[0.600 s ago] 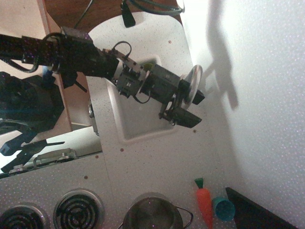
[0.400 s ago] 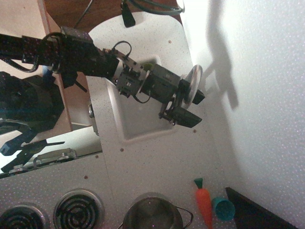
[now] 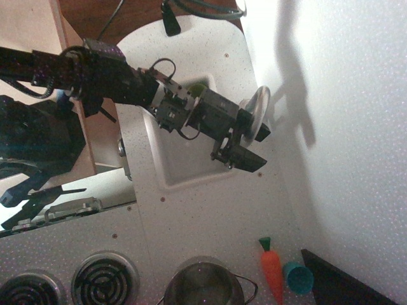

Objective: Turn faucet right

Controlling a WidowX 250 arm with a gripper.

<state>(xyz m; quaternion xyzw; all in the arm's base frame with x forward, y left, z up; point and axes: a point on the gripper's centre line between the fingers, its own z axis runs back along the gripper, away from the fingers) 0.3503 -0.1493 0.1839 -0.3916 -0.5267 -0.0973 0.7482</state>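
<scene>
Burners (image 3: 103, 279) sit bottom left, pot (image 3: 203, 286) beside them at the bottom edge. Arm (image 3: 95, 73) reaches in from the left across the sink (image 3: 184, 159). Gripper (image 3: 253, 145) is at the sink's back edge, just off the wall (image 3: 343, 127). Jaws spread apart: one black finger below on the counter (image 3: 210, 210), the other above. Faucet (image 3: 259, 109) is between them, its pale ring-like spout standing by the upper finger. Can't tell if either finger actually touches it; nothing looks clamped. Carrot (image 3: 272, 268) and teal cup (image 3: 297, 277) lie bottom right, touching, well away from the gripper.
</scene>
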